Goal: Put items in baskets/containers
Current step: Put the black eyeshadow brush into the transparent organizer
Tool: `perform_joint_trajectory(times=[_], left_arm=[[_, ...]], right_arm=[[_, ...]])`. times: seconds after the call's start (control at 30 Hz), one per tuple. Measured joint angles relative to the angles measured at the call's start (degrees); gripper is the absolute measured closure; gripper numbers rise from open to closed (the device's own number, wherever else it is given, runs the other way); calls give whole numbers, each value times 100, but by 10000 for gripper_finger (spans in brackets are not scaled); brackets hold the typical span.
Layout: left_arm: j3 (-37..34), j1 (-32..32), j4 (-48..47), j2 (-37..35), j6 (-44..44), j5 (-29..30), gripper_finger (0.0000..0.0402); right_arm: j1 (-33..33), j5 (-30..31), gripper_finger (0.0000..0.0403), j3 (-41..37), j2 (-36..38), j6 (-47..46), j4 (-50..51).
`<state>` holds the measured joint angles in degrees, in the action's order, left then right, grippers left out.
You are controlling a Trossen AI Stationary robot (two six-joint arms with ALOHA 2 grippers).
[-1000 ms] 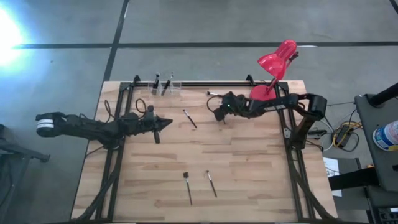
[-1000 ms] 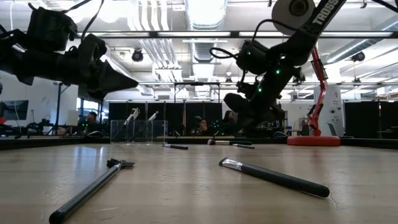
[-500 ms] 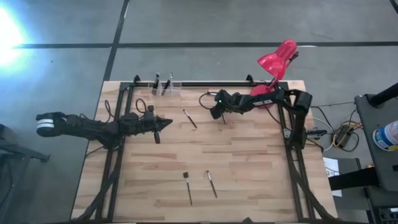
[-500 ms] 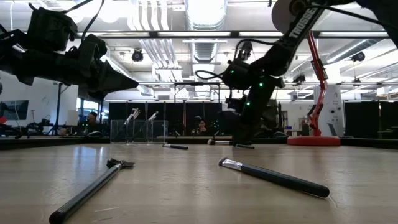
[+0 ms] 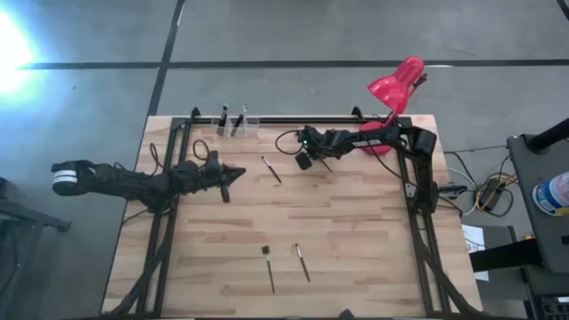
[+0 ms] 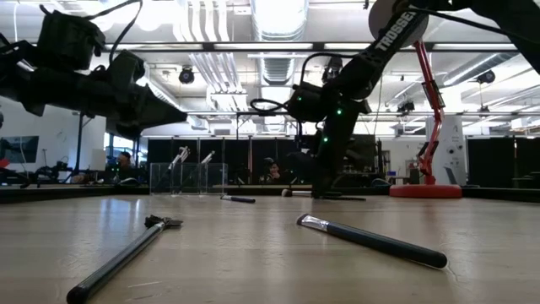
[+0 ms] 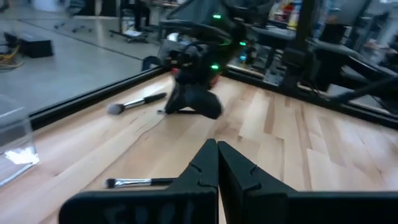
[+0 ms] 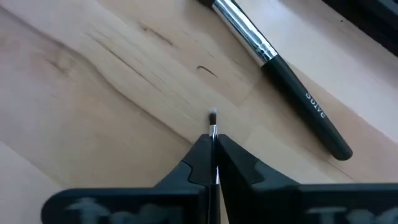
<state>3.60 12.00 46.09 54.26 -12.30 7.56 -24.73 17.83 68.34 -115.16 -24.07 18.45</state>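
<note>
— Pinching something, is it? That right gripper (image 5: 304, 161) down near the back rail?

— Yes. Its fingers (image 8: 200, 163) are pressed together on a thin brush (image 8: 213, 134); the wrist camera shows the little bristle tip poking out just past them, over bare wood. A thicker dark-handled brush (image 8: 280, 78) with a silver ferrule lies just beside it, not touching.

— And the other arm?

— The left gripper (image 5: 236, 174) hangs over the table at about nine o'clock from the centre, fingers fully closed, nothing in them.

— Where are the rest of the brushes?

— One brush (image 5: 271, 170) lies between the two grippers, slanted. Two more sit towards six o'clock: a flat-headed brush (image 5: 268, 268) and a slimmer brush (image 5: 302, 262) beside it, near each other but apart. From table level those two are the nearest things, both flat on the wood.

— The containers?

— A row of clear cups (image 5: 233, 124) at roughly eleven o'clock, against the back rail. A few brushes (image 6: 192, 157) stand in them, leaning. I can't tell which cup holds which.

— That red thing?

— A desk lamp (image 5: 391, 93) at about one o'clock, its base right behind the right arm.
</note>
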Motion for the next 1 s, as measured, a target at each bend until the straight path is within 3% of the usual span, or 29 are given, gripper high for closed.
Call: perform_joint_trajectory(times=[0.17, 0.37, 0.7, 1.0], left_arm=[[0, 3, -21, 13, -20, 5, 402], [7, 1, -34, 17, 22, -28, 402], [0, -33, 543, 121, 14, -987, 402], [343, -376, 641, 465, -216, -1067, 374]], right_arm=[[90, -167, 389, -306, 537, 177, 150], [369, -159, 390, -1178, 1442, 178, -665], [1408, -138, 391, -2830, 2469, 261, -3716], [2349, -137, 391, -3032, 2503, 868, -5936]])
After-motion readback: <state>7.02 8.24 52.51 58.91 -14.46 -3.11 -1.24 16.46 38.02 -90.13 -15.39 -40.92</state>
